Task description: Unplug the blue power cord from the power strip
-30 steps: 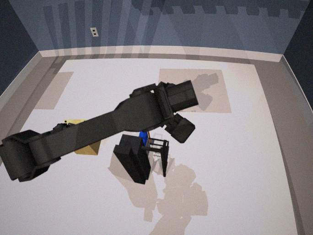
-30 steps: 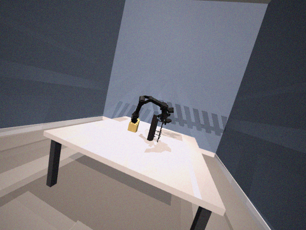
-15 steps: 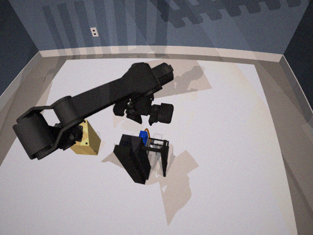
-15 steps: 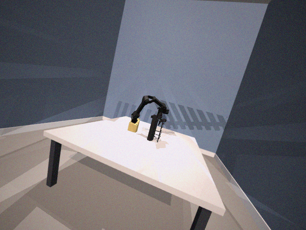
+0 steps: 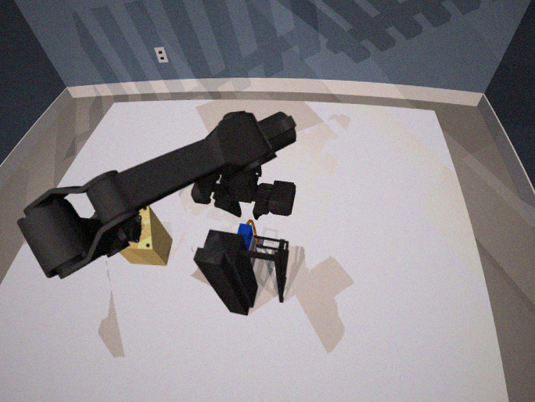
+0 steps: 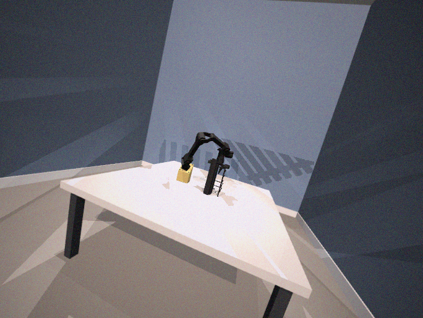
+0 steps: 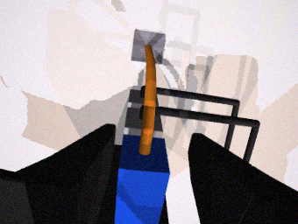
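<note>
A blue plug [image 5: 244, 233] [image 7: 142, 194] sits at the top of a black upright body [image 5: 229, 276], on the side facing the wall. An orange cord [image 5: 251, 222] [image 7: 150, 83] bends out from the plug. A dark strip with light bands [image 7: 132, 117] shows below the plug; whether this is the power strip, and how deep the plug sits, I cannot tell. My gripper [image 5: 248, 216] [image 7: 152, 137] is partly open and empty. Its fingers stand on either side of the plug in the wrist view, with gaps. In the top view the fingertips show just beyond it.
A thin black rack [image 5: 281, 267] [image 7: 197, 115] stands close to the right of the plug. A grey square block [image 7: 138, 52] shows at the cord's far end. The yellow base block [image 5: 157, 248] [image 6: 184, 174] of my arm stands to the left on the white table [image 5: 389, 302] [image 6: 191, 218].
</note>
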You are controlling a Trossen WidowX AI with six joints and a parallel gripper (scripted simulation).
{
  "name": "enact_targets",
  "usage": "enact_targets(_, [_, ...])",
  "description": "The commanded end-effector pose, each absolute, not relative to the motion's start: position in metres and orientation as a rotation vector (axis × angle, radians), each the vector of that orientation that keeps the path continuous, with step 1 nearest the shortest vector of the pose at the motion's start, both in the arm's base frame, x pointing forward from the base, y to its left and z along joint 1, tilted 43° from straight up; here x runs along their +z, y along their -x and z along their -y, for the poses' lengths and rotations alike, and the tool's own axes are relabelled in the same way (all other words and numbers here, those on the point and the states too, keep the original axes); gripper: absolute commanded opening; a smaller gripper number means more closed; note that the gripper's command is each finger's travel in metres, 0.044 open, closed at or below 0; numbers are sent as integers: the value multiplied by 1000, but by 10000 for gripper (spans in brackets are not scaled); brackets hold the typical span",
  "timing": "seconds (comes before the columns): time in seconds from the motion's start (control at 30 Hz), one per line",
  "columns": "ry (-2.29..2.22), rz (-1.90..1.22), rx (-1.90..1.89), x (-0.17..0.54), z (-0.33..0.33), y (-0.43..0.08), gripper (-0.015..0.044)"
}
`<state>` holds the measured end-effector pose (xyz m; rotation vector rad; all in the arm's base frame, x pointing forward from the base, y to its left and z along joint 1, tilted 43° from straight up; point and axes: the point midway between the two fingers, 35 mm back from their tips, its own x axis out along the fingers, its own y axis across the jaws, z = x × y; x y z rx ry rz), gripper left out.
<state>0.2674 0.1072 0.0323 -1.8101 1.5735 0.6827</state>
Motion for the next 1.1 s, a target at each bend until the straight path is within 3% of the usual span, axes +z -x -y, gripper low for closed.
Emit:
enact_targets(0.0, [1817, -1574, 682, 38, -101, -267, 160])
enact_targets(0.97, [1818, -1575, 680, 43, -76, -267, 160])
enact_targets(1.07, [1810, -1575, 680, 45, -79, -267, 81])
